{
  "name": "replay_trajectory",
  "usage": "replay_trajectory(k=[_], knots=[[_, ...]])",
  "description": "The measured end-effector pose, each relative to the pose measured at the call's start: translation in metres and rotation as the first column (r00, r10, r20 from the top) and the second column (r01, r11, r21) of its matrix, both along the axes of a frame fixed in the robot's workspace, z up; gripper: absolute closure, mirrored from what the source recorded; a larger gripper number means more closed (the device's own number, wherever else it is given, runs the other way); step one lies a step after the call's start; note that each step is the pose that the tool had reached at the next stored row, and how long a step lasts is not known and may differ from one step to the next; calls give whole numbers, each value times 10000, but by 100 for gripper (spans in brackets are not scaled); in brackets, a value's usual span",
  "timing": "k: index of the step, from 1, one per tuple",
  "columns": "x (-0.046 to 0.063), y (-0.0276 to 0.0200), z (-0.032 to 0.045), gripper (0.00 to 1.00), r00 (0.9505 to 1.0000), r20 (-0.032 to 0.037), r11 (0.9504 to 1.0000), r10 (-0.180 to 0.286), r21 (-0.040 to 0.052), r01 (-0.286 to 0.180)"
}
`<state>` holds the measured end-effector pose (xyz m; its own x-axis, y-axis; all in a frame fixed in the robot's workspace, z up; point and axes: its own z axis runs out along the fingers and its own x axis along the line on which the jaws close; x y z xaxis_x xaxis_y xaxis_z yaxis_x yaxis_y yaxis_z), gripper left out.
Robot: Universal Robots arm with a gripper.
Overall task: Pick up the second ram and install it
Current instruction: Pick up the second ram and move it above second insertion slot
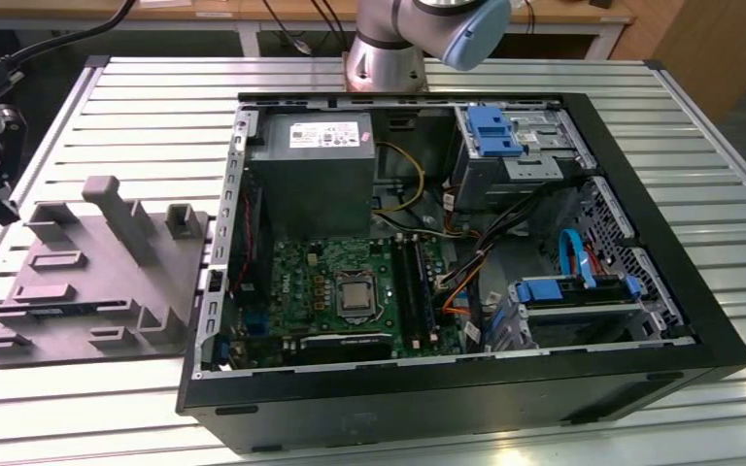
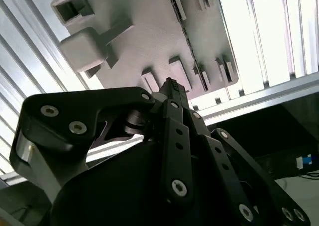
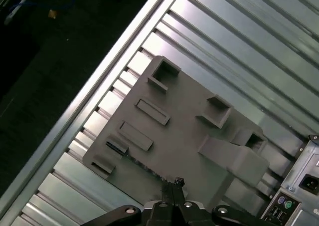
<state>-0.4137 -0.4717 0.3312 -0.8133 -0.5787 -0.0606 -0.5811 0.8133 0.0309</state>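
Gripper (image 3: 174,182) with fingers pressed together above gray tray (image 3: 189,121); white sticker (image 1: 325,134) on metal box (image 1: 308,189), words too small

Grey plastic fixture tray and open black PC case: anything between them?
Nothing: in the first wrist view a bare strip of slatted metal table separates the grey plastic fixture tray from the open black PC case.

Open computer case (image 1: 477,388) on slatted table (image 1: 152,97), parts fixture (image 1: 88,282) at its nine o'clock, arm base (image 1: 387,58) at twelve, inside, power supply (image 1: 311,175) at twelve o'clock of motherboard (image 1: 308,277)
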Motion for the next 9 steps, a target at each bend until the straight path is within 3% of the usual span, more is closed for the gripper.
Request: replay_trajectory(k=[5,9], knots=[[0,0,-10,90,9959,-1,9959,904,-6,-904],[0,0,-19,90,9867,-2,9867,1628,-10,-1628]])
